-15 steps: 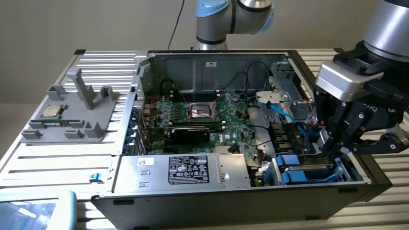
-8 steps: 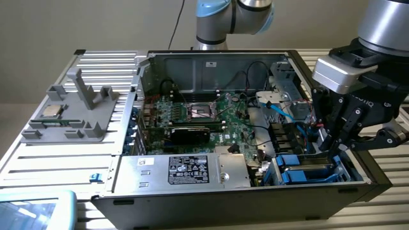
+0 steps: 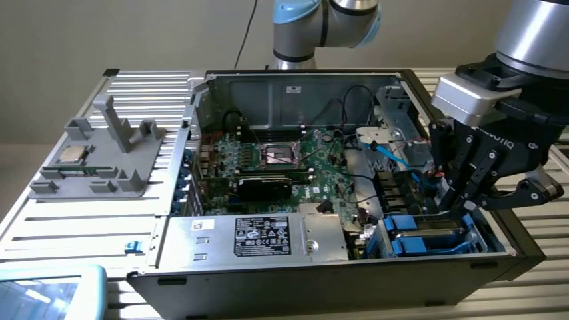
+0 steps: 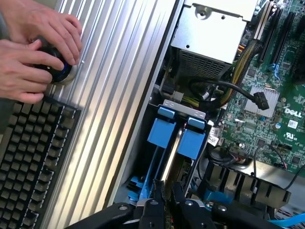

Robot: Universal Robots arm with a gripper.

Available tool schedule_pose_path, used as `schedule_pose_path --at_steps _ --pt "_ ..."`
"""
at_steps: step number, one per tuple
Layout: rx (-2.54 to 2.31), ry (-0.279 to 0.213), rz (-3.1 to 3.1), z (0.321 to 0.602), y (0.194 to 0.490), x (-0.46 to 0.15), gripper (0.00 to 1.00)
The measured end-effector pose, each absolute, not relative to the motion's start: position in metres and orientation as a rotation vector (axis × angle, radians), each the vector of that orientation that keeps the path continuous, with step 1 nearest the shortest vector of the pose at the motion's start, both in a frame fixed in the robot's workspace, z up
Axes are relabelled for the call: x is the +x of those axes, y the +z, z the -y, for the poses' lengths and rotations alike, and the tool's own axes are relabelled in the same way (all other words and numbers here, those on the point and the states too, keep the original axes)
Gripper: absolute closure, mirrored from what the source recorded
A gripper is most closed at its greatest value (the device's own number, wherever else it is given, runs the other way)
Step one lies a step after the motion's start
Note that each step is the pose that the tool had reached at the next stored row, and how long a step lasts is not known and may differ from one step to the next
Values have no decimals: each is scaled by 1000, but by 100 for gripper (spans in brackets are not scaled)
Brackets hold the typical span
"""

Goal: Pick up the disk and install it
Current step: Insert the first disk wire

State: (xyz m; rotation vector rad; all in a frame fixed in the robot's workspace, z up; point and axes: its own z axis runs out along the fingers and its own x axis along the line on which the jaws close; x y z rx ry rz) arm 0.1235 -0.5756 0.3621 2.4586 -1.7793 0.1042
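The disk (image 4: 170, 160) stands on edge in the drive bay at the corner of the open computer case (image 3: 294, 273). It shows as a narrow silver strip between two blue plastic rails (image 4: 161, 132). In the exterior view, the disk (image 3: 436, 228) and its blue rails lie at the right front of the case. My gripper (image 3: 454, 203) reaches down into that bay from above. In the wrist view my gripper (image 4: 167, 193) has its black fingers drawn close together on the disk's near edge.
A large silver box with a black label (image 3: 258, 237) sits beside the bay, with the motherboard (image 3: 284, 160) and loose cables (image 4: 224, 88) behind it. A grey fixture (image 3: 106, 153) holds a small silver chip (image 3: 71, 155). A person's hands (image 4: 38, 52) rest above a keyboard (image 4: 28, 157).
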Motion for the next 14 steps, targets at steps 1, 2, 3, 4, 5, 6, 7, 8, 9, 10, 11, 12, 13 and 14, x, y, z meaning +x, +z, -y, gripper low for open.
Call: schedule_pose_path --at_steps 1,2,3,4,5,6,7,8,9,10,11,12,13,14 --pt "2455 100 1781 575 362 123 83" --pt "2451 95 1782 575 362 124 83" --pt "2447 88 1783 575 362 123 83" --pt "2442 81 1785 574 361 123 83" --pt "2438 75 1785 574 361 123 83" --pt "2435 71 1785 574 362 124 83" --pt "2433 68 1786 573 362 124 83" --pt "2431 64 1786 573 361 124 83" --pt "2429 60 1786 572 361 124 83" --pt "2427 56 1785 572 361 125 83" --pt "2424 50 1783 572 361 125 83" --pt "2421 44 1780 571 361 126 83" --pt "2419 37 1778 571 361 126 83" --pt "2416 32 1775 571 361 127 83"
